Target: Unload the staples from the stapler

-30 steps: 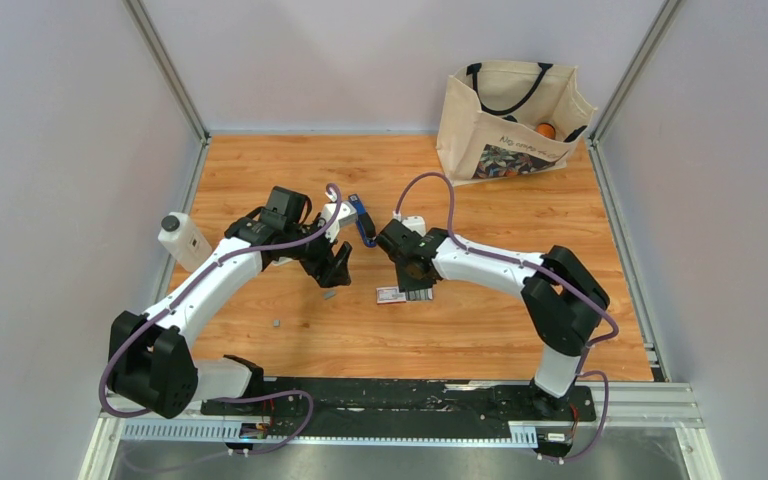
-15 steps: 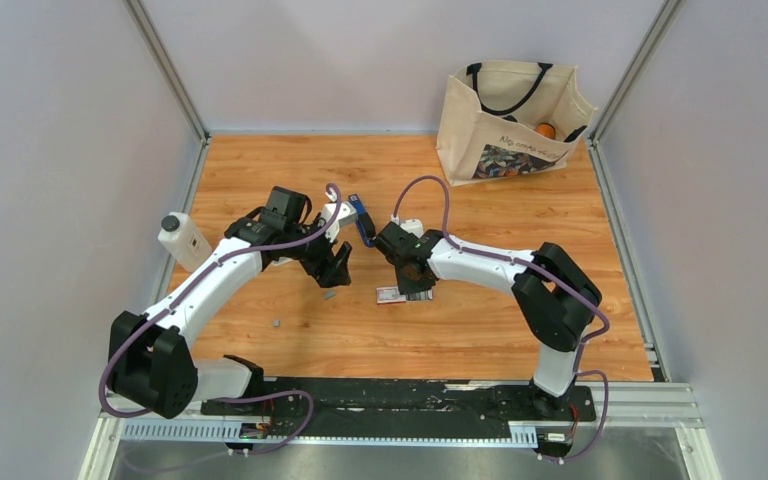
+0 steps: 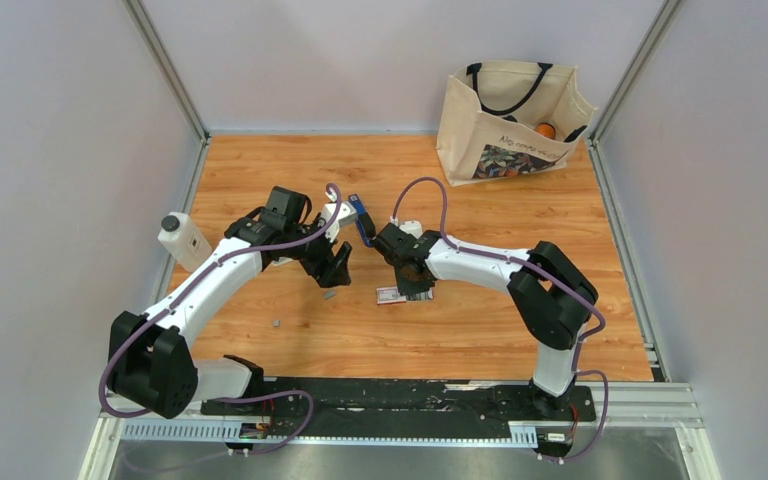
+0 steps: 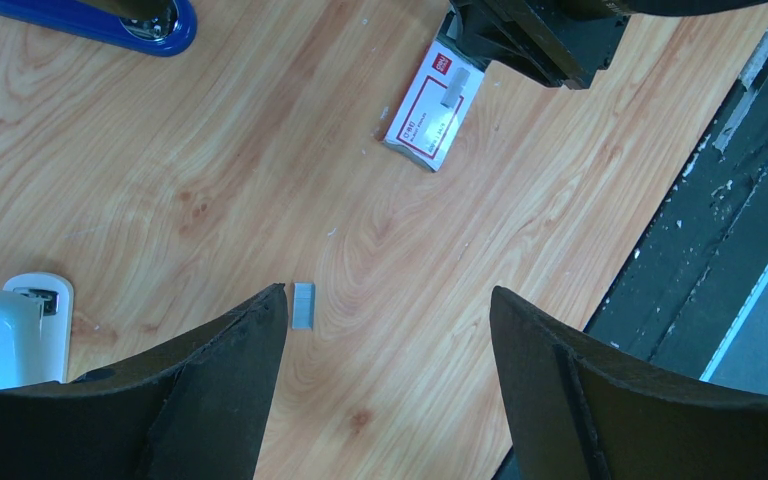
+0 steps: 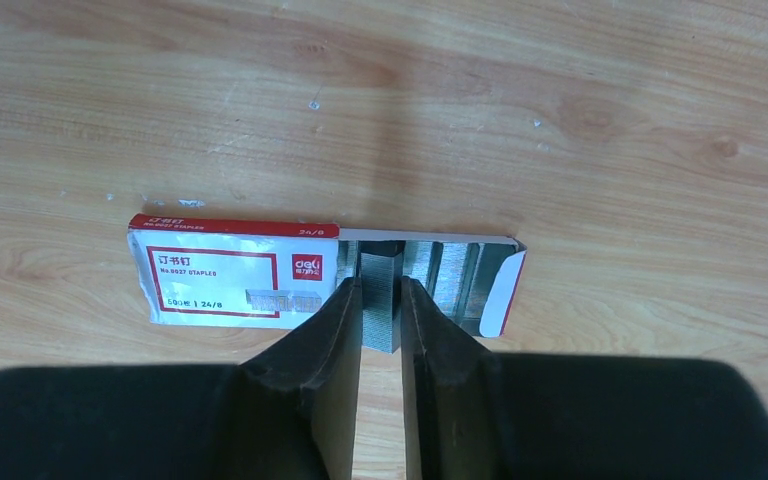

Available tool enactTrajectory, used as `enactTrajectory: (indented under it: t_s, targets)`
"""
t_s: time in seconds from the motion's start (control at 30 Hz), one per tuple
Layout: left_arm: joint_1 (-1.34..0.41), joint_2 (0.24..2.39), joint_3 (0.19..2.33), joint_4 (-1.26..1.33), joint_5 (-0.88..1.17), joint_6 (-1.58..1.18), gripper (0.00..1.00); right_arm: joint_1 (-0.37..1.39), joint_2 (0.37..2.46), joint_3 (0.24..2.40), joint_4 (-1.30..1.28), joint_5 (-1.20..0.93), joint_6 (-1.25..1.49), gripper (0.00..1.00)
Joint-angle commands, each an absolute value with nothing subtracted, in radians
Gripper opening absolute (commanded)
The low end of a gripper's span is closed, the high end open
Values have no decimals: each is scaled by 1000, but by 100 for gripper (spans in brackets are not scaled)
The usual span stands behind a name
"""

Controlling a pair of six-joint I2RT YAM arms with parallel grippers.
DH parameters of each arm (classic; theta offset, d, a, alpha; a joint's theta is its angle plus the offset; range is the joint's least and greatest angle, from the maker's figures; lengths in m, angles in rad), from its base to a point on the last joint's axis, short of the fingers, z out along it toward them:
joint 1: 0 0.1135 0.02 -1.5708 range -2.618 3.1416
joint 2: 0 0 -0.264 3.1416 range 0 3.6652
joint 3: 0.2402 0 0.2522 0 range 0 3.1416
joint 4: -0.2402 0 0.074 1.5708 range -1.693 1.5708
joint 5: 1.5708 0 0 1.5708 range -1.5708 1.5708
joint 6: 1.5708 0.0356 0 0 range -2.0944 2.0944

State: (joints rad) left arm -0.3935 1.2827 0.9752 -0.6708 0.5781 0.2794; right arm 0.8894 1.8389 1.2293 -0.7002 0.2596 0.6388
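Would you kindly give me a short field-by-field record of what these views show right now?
left gripper: open, over a loose staple strip lying on the table
right gripper: closed on a grey staple block at the open red-and-white carton
stapler: on the table, held by neither gripper
other: tote bag, white bottle

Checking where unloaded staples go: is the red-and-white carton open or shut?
Open: in the right wrist view the carton gapes at its right end, flap folded out, grey staple strips showing inside.
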Motion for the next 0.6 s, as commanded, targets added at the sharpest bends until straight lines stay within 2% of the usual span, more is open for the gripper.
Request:
enactTrajectory:
  t_s: [0.0,0.3,0.47,0.57]
  targets:
    - [-399,1255,1003,-672,601,301,82,893,1822,1246,-681,281,640,20]
    - [-399,1250,999,-673,603,299,82,893,1809,1232,-677,275,653,18]
    - [-399,1252,999,-676,603,302,82,891,1798,1232,-683,275,653,29]
    - [-399,1252,997,-678,601,304,82,891,1780,1230,-690,278,653,32]
